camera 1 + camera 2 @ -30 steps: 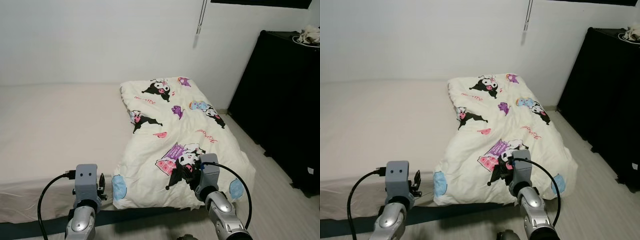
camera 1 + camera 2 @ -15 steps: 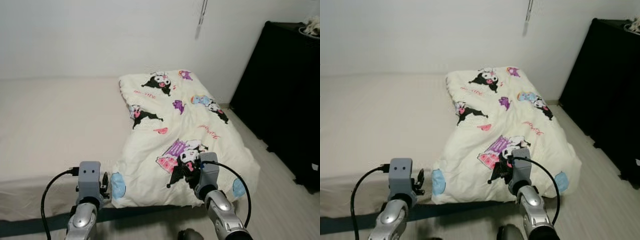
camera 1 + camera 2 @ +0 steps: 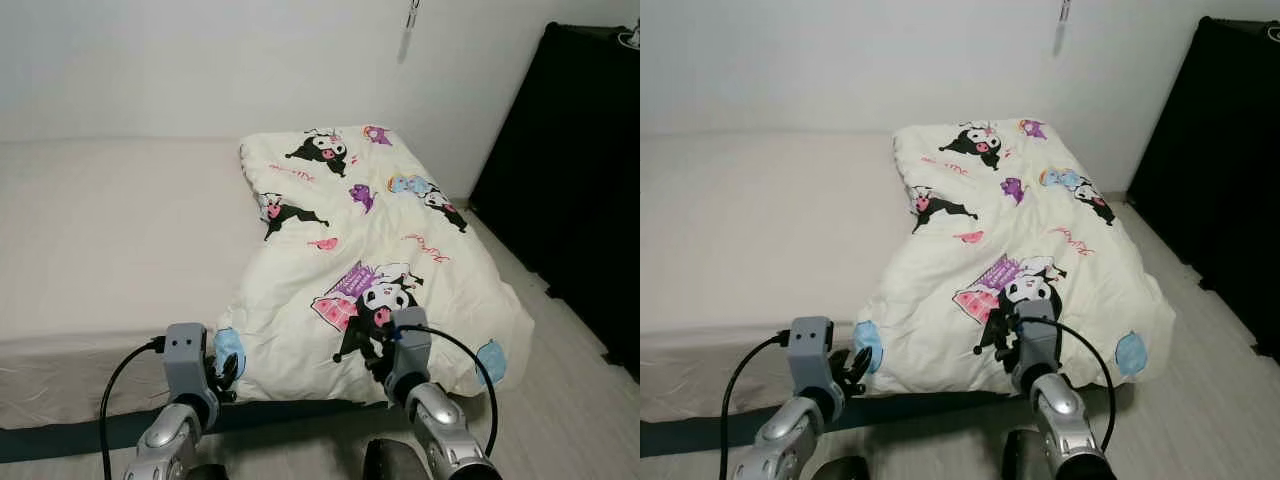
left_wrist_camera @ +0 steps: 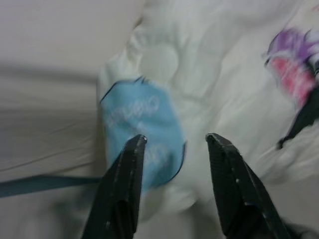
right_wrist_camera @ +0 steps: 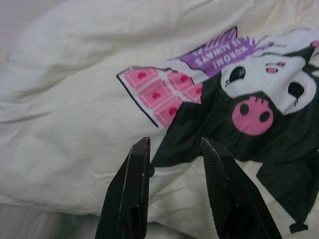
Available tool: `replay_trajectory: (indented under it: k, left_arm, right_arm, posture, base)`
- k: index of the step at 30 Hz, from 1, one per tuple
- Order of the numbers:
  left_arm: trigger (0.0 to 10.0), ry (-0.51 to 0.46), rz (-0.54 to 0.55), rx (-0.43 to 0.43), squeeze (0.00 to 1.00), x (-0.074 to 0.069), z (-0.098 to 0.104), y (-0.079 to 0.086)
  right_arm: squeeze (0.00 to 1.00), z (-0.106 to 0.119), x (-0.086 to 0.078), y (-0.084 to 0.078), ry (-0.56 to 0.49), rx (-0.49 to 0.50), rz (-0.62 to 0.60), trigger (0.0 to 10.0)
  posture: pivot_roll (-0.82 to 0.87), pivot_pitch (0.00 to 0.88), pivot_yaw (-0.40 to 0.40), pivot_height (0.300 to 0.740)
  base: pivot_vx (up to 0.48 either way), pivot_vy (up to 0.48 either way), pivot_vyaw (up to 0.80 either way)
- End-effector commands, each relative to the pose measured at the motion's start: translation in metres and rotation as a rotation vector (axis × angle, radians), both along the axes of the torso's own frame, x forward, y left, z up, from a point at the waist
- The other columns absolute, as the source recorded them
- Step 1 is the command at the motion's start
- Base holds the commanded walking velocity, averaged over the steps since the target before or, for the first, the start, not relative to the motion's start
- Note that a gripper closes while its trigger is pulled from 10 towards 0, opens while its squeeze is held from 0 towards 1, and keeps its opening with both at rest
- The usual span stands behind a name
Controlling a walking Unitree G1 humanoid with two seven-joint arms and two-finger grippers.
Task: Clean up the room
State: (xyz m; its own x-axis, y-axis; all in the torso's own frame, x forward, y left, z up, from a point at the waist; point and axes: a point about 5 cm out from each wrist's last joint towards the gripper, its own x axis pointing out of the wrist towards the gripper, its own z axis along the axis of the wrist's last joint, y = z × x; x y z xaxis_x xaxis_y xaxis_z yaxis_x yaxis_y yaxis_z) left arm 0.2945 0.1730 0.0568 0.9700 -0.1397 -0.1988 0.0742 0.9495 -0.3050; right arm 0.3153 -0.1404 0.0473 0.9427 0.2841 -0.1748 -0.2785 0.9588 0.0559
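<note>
Both grippers, left gripper [image 4: 172, 144] and right gripper [image 5: 174, 149], had come closer to the blanket [image 3: 400, 250] edge, fingers apart and empty, probably ready to grasp it.

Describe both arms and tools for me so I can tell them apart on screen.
Both arms are silver metal with rounded joints, each topped by a grey boxy wrist block fed by a looping black cable. The left tool and right tool each have two long black fingers, tapering toward the tips. No markings are readable.
</note>
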Motion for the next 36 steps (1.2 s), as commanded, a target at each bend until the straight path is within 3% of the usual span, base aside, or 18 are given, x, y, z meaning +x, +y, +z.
replay_trajectory:
  k: [1, 8, 13, 18, 22, 23, 24, 28, 33, 34, 36]
  left_arm:
    - [10.0, 0.025, 0.003, -0.037, 1.0, 0.0, -0.004, 0.006]
    - [10.0, -0.005, 0.042, -0.205, 1.0, 0.01, -0.001, 0.027]
    - [10.0, -0.017, 0.006, -0.161, 1.0, 0.014, -0.003, 0.025]
    - [10.0, 0.006, -0.076, -0.137, 1.0, 0.021, -0.005, 0.017]
    - [10.0, 0.013, -0.112, -0.215, 1.0, 0.026, -0.003, 0.012]
    - [10.0, 0.016, -0.164, -0.289, 1.0, 0.03, 0.0, 0.005]
    - [10.0, 0.018, -0.186, -0.304, 1.0, 0.031, 0.001, 0.003]
    - [10.0, 0.023, -0.226, -0.311, 1.0, 0.032, 0.0, -0.004]
    - [10.0, 0.061, -0.336, -0.241, 1.0, 0.03, -0.006, -0.02]
    - [10.0, 0.084, -0.369, -0.198, 0.01, 0.028, -0.011, -0.025]
    - [10.0, 0.102, -0.385, -0.146, 0.0, 0.026, -0.015, -0.027]
  right_arm:
    - [0.0, -0.003, -0.003, 0.002, 0.012, -0.012, 0.014, 10.0]
    - [0.0, -0.006, -0.009, 0.008, 0.018, -0.037, 0.065, 10.0]
    - [0.0, -0.005, -0.011, 0.007, 0.011, -0.04, 0.075, 10.0]
    - [0.0, -0.002, -0.014, 0.006, 0.0, -0.038, 0.089, 10.0]
    - [0.0, 0.0, -0.015, 0.007, -0.003, -0.035, 0.093, 10.0]
    - [0.0, 0.001, -0.015, 0.008, -0.003, -0.034, 0.095, 10.0]
    - [0.0, 0.001, -0.016, 0.008, -0.002, -0.033, 0.094, 10.0]
    - [0.0, 0.001, -0.017, 0.009, 0.0, -0.033, 0.095, 10.0]
    - [0.0, 0.001, -0.02, 0.01, 0.006, -0.034, 0.097, 10.0]
    - [0.0, 0.001, -0.02, 0.01, 0.008, -0.034, 0.097, 10.0]
    - [0.0, 0.001, -0.02, 0.01, 0.008, -0.035, 0.096, 10.0]
  posture:
    - [-0.01, 0.163, -0.078, 0.555]
    - [-0.05, 0.214, -0.09, 0.555]
    - [-0.07, 0.243, -0.099, 0.555]
    - [-0.09, 0.27, -0.098, 0.555]
    - [-0.11, 0.293, -0.09, 0.555]
    - [-0.11, 0.301, -0.086, 0.555]
    - [-0.12, 0.303, -0.086, 0.555]
    - [-0.12, 0.307, -0.085, 0.555]
    - [-0.12, 0.312, -0.082, 0.555]
    - [-0.12, 0.312, -0.082, 0.555]
    - [-0.12, 0.312, -0.081, 0.555]
  base:
    - [0.0, 0.0, 0.0]
    - [0.0, 0.0, 0.0]
    - [0.0, 0.0, 0.0]
    - [0.0, 0.0, 0.0]
    - [0.0, 0.0, 0.0]
    - [0.0, 0.0, 0.0]
    - [0.0, 0.0, 0.0]
    - [0.0, 0.0, 0.0]
    - [0.0, 0.0, 0.0]
    - [0.0, 0.0, 0.0]
    - [0.0, 0.0, 0.0]
